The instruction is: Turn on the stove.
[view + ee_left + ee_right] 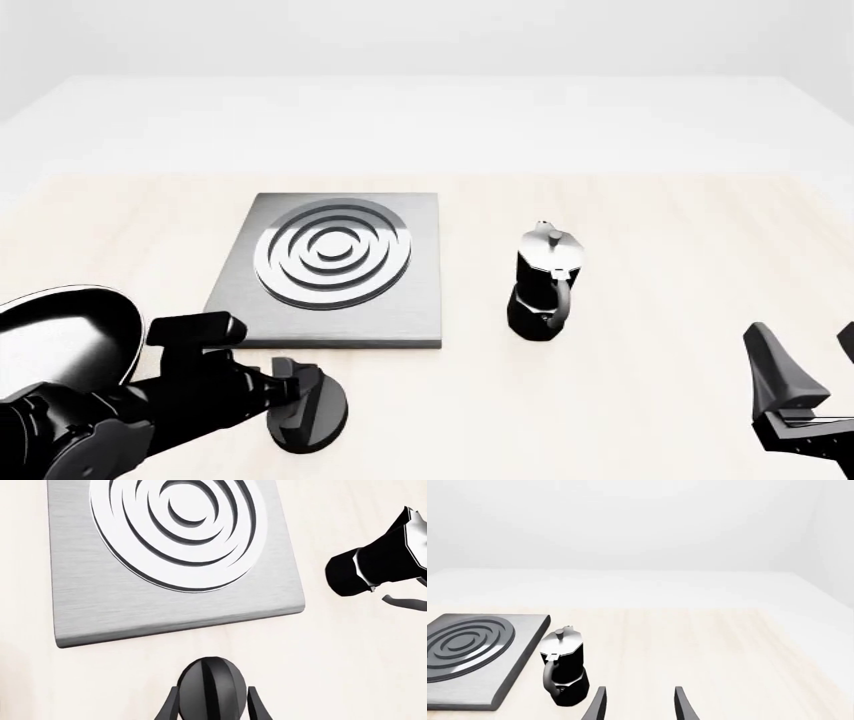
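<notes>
The stove (pixel 334 300) is a flat brushed-grey plate with silver burner rings, left of the table's middle; it also shows in the left wrist view (pixel 93 605) and the right wrist view (pixel 520 645). Its black ridged knob (pixel 320 425) lies on the table just in front of the plate. My left gripper (pixel 304 400) is low over the knob (pixel 212 677), and its fingers (pixel 172 705) stand on either side of it, spread as wide as the right gripper's. My right gripper (pixel 809 365) hovers open at the front right, its fingers (pixel 682 705) holding nothing.
A black-and-silver moka pot (pixel 545 285) stands upright right of the stove, seen also in both wrist views (pixel 377 555) (pixel 564 672). A glossy black frying pan (pixel 60 335) lies at the front left, beside my left arm. The table is pale wood.
</notes>
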